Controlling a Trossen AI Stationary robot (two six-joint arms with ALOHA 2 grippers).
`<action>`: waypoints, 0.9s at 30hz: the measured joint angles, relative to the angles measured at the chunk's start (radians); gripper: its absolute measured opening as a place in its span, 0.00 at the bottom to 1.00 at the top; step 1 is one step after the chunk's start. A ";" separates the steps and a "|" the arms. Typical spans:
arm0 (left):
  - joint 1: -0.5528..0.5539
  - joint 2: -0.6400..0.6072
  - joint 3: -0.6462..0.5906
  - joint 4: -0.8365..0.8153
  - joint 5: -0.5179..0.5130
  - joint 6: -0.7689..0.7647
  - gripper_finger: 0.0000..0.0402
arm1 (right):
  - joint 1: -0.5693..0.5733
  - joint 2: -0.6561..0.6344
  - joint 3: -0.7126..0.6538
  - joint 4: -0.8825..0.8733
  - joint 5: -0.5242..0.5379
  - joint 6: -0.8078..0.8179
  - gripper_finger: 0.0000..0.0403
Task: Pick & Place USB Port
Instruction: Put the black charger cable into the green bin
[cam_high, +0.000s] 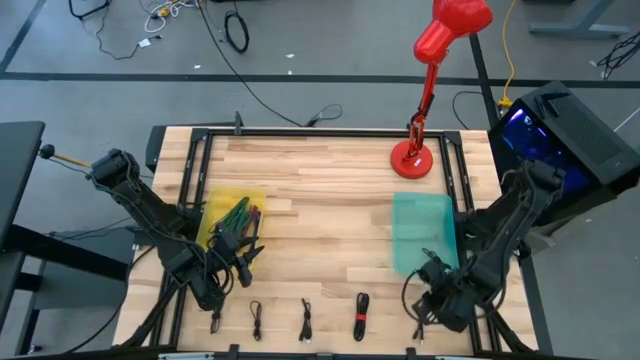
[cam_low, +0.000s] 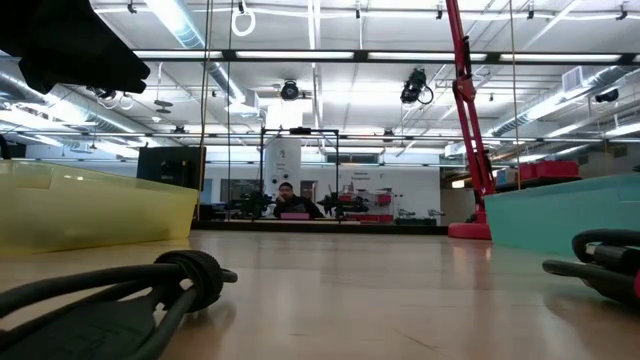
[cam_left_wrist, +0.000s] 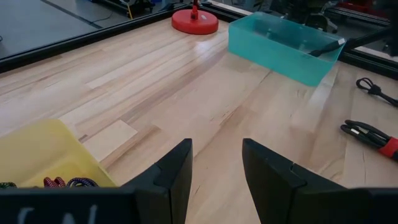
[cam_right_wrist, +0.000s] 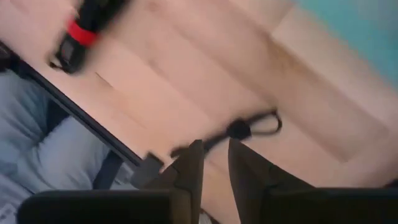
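Note:
Several small bundled black cables lie in a row along the near edge (cam_high: 305, 320); one wears a red tie (cam_high: 360, 320). My right gripper (cam_right_wrist: 214, 155) hovers at the near right corner (cam_high: 425, 308), its fingers a narrow gap apart, just over a thin black cable with a loop (cam_right_wrist: 249, 129). The red-tied cable (cam_right_wrist: 81, 31) lies farther off. My left gripper (cam_left_wrist: 214, 162) is open beside the yellow bin (cam_high: 230, 215) and holds nothing. The teal bin (cam_high: 422, 230) stands at the right. My right gripper comes down from above over the straight tail of the looped black cable (cam_right_wrist: 186, 149), which runs past one fingertip (cam_right_wrist: 198, 149) and lies flat on the table. Whether the fingers touch it, I cannot tell; the view is blurred.
A red desk lamp (cam_high: 412, 158) stands at the far right. The yellow bin (cam_left_wrist: 37, 155) holds coloured cables. In the low view, black cable bundles lie close at left (cam_low: 150, 290) and right (cam_low: 600, 265). The table's middle (cam_high: 320, 230) is bare wood. A black frame (cam_high: 330, 132) rims the table.

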 joint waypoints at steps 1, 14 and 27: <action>0.000 0.000 0.000 0.000 0.000 0.000 0.37 | 0.006 0.015 -0.001 0.008 -0.023 0.012 0.18; 0.001 0.000 0.000 0.000 -0.037 0.001 0.37 | 0.086 0.119 -0.001 0.101 -0.009 0.144 0.12; 0.001 0.000 0.000 0.000 -0.039 0.001 0.37 | 0.102 0.216 -0.001 0.168 0.000 0.106 0.12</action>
